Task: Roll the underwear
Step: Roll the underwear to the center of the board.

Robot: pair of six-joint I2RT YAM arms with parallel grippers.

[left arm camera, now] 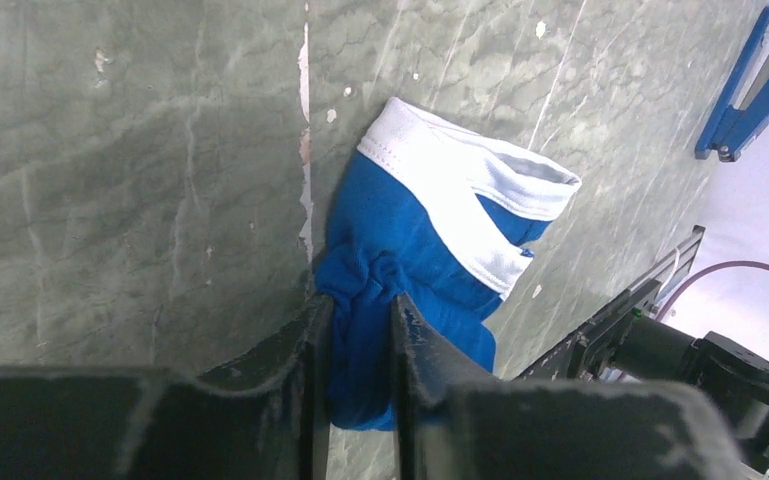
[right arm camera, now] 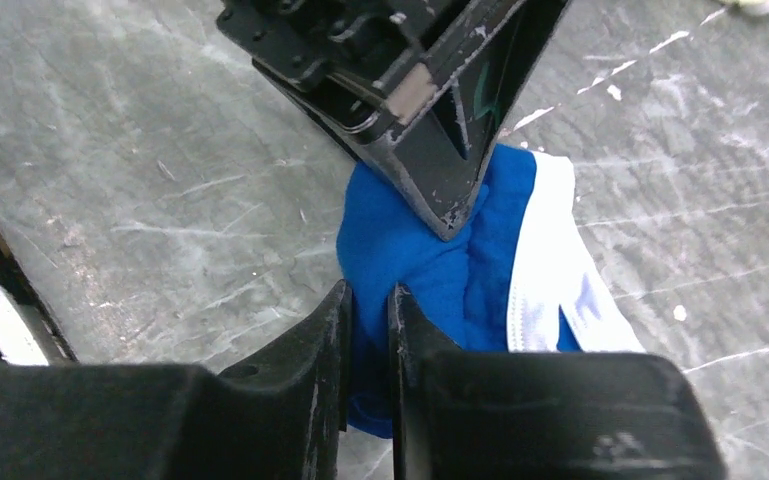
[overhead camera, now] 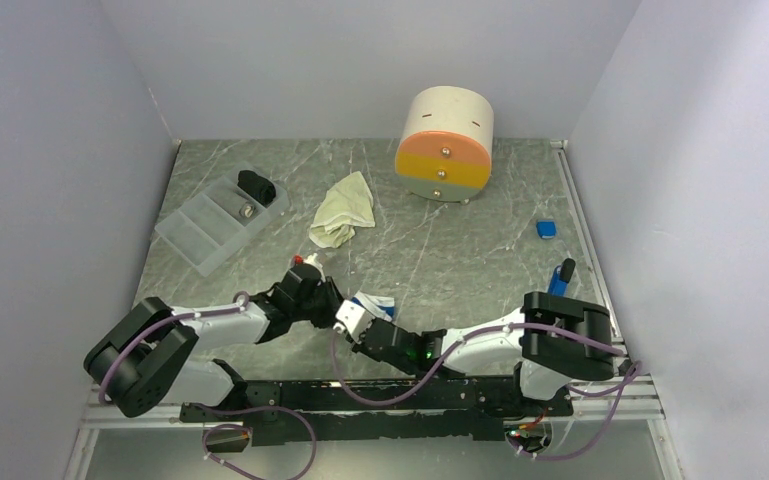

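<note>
The royal blue underwear [overhead camera: 372, 303] with white trim lies bunched on the marble table near the front middle, mostly hidden by both grippers in the top view. My left gripper [left arm camera: 362, 305] is shut on a fold of its blue cloth [left arm camera: 410, 240]. My right gripper [right arm camera: 368, 295] is shut on the blue cloth [right arm camera: 430, 250] from the other side, and the left gripper's fingertips [right arm camera: 445, 195] press on the cloth just beyond it. The cream-yellow underwear [overhead camera: 344, 209] lies crumpled farther back, apart from both grippers.
A clear divided tray [overhead camera: 210, 228] at the back left holds a black rolled bundle [overhead camera: 256, 186]. A round cream, orange and yellow drawer unit [overhead camera: 445, 143] stands at the back. Small blue objects [overhead camera: 546, 229] lie at the right. Grey walls enclose the table.
</note>
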